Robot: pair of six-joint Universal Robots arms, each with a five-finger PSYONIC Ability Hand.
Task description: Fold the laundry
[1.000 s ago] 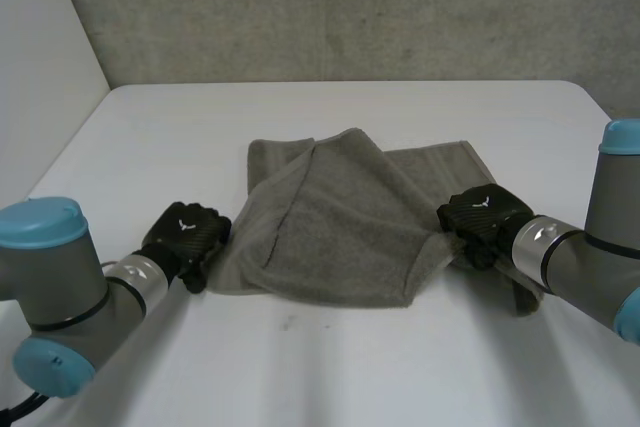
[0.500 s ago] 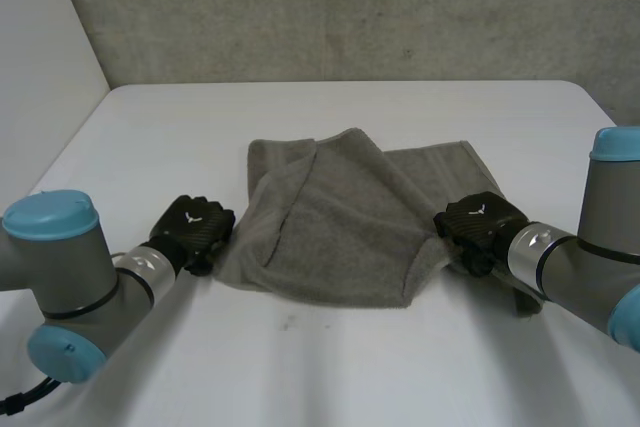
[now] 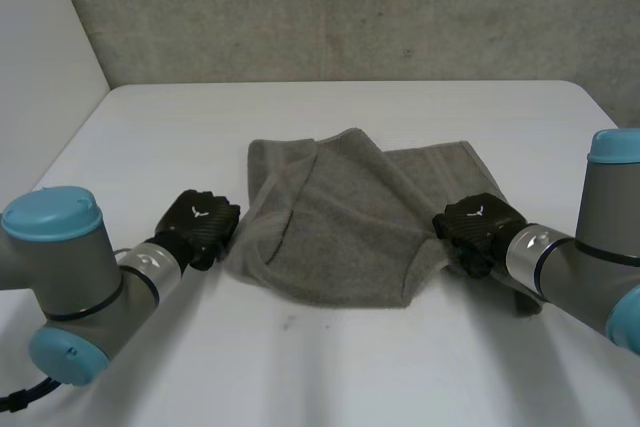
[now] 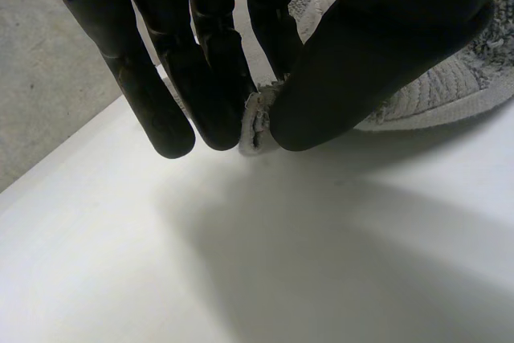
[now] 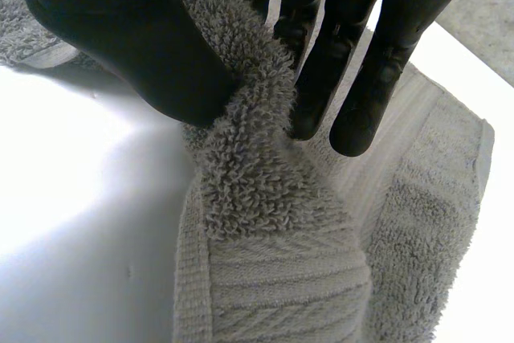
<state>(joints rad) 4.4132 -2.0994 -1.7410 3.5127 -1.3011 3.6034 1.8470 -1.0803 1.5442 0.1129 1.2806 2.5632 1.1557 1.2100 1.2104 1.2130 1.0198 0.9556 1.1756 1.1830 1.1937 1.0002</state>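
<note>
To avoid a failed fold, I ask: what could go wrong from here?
1. The left hand pinches only the very tip of a towel corner, so it may slip out when lifted.
2. The right hand holds a bunched fold, so lifting may drag extra layers and leave the fold crooked.

I'm looking down on the counter (image 3: 340,377) from behind, wrist cameras hugging the left hand (image 4: 377,46) and right hand (image 5: 120,30), all sharing the towel (image 3: 340,237).
</note>
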